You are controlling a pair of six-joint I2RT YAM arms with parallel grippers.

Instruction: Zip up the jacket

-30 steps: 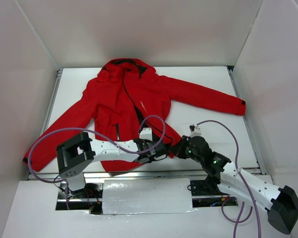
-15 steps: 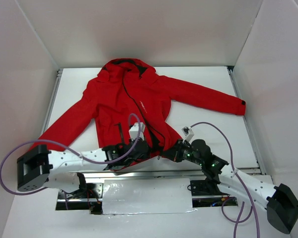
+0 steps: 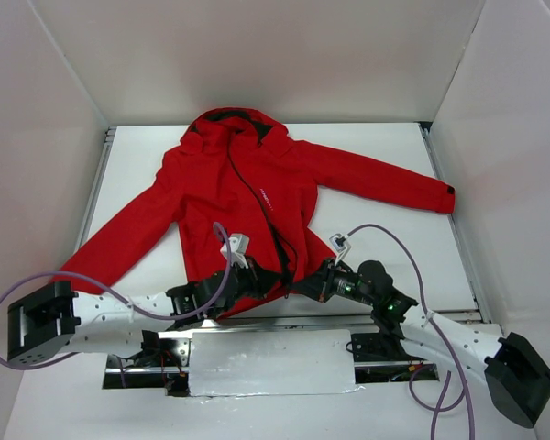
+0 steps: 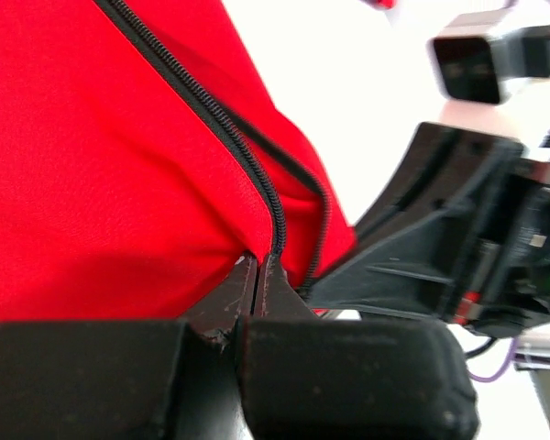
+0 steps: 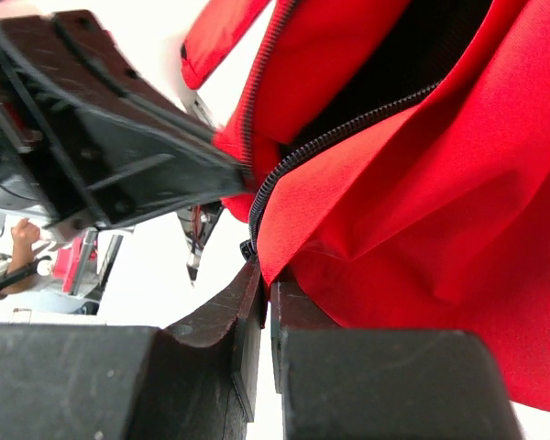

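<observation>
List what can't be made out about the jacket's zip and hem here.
- Slider: only its small pull tab shows, between the grippers in the top view. In the left wrist view the zip ends at the left gripper, whose fingers hide its bottom end.
- Jacket hem, top view: the middle is covered by both grippers.
- Cloth inside the right gripper: hidden between its fingers in the right wrist view.
- Chest logo: too small to read in the top view.

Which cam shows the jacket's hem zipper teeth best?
Left wrist: the red jacket's black zipper teeth run sharp into the left gripper. Right wrist shows a shorter stretch; top external only a thin dark line.
</observation>
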